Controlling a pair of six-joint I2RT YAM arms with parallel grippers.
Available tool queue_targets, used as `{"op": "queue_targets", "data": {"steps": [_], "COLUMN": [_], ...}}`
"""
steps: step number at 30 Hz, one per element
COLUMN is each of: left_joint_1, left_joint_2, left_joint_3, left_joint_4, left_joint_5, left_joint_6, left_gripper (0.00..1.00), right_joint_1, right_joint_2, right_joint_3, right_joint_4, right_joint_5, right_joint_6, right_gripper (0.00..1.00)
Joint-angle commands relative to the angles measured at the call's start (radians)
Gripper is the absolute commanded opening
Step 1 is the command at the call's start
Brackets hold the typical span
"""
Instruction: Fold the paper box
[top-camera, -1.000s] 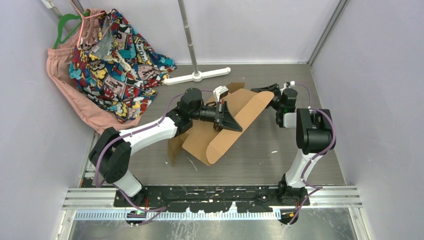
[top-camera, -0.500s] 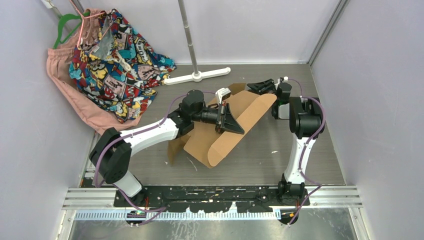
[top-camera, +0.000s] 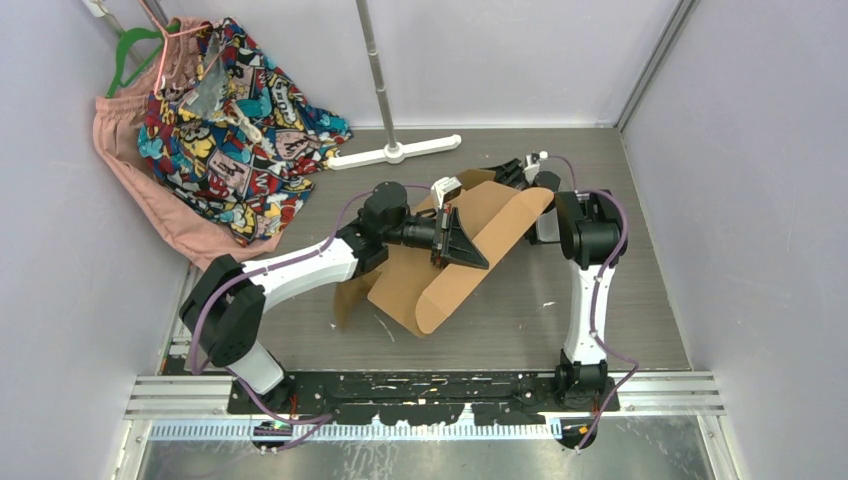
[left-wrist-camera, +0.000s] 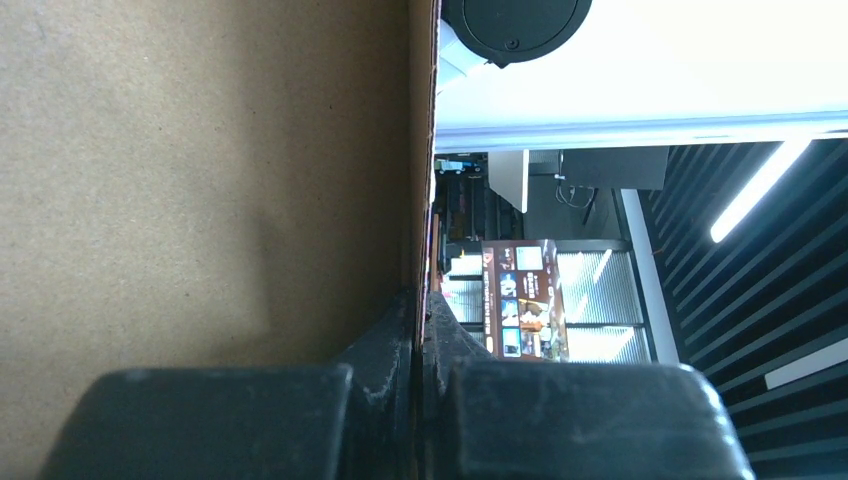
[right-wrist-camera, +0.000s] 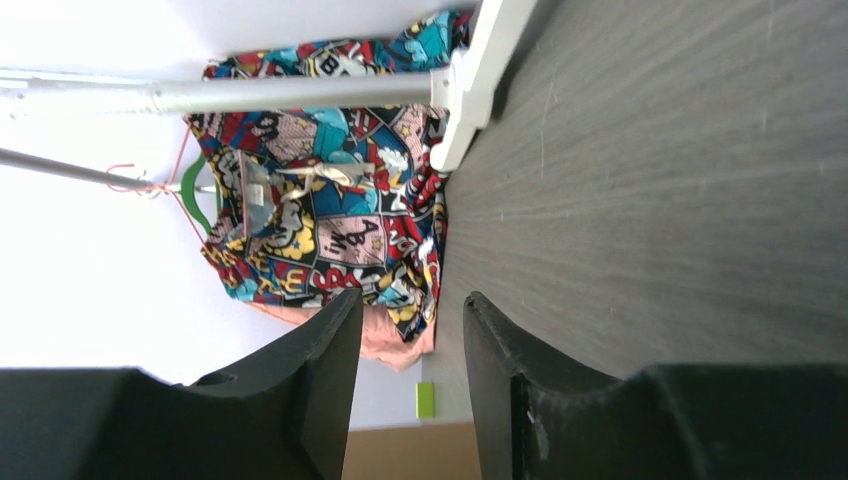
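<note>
Firmly pinches an edge of the paper box (top-camera: 440, 270) with the left gripper (top-camera: 462, 240), clamped tight against the cardboard. Holds that brown sheet tilted up and partly bent, just on the near side of the white stand base (top-camera: 395, 152). Shows the right gripper (right-wrist-camera: 410, 310) partway open and gripping nothing, at the box's far corner, likewise just nearer than the stand base.

I'm seeing a comic-print garment (top-camera: 235, 110) hanging over the table's (top-camera: 500, 310) far-left corner, with a pink garment (top-camera: 150, 195) draping behind it off a green hanger (top-camera: 133, 50). A white stand base (top-camera: 395, 153) is sitting along the far edge, its metal pole (top-camera: 373, 60) rising up.
</note>
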Motion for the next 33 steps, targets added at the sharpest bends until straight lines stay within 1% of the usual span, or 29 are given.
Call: {"op": "queue_targets", "data": {"steps": [1,8,14,19,24,33], "left_joint_1": [-0.007,-0.008,-0.007,-0.007,-0.007,-0.007], "left_joint_2": [-0.001,-0.003,-0.002,0.003,0.004,0.000], "left_joint_3": [-0.004,-0.004,-0.001,0.000,0.000,-0.003], "left_joint_4": [0.038,0.038,0.039,0.062,0.068,0.069], "left_joint_5": [0.004,0.005,0.004,0.007,0.005,0.001], "left_joint_6": [-0.006,-0.007,-0.012,-0.034,-0.040,-0.047], "left_gripper": [0.02,0.02,0.02,0.02,0.02,0.02], "right_joint_1": [0.001,0.000,0.000,0.006,0.007,0.005], "right_joint_2": [-0.069,-0.113,-0.129,-0.166,-0.212,-0.253], "right_joint_3": [-0.075,-0.181,-0.225,-0.254,-0.302,-0.395], "right_joint_4": [0.131,0.198,0.282,0.284,0.267,0.283], "right_joint_5": [-0.031,-0.044,-0.061,-0.081,-0.068,-0.059], "right_joint_6": [-0.019,-0.042,-0.050,-0.113,-0.186,-0.281], "right_gripper": [0.47,0.47,0.48,0.48,0.49,0.50]}}
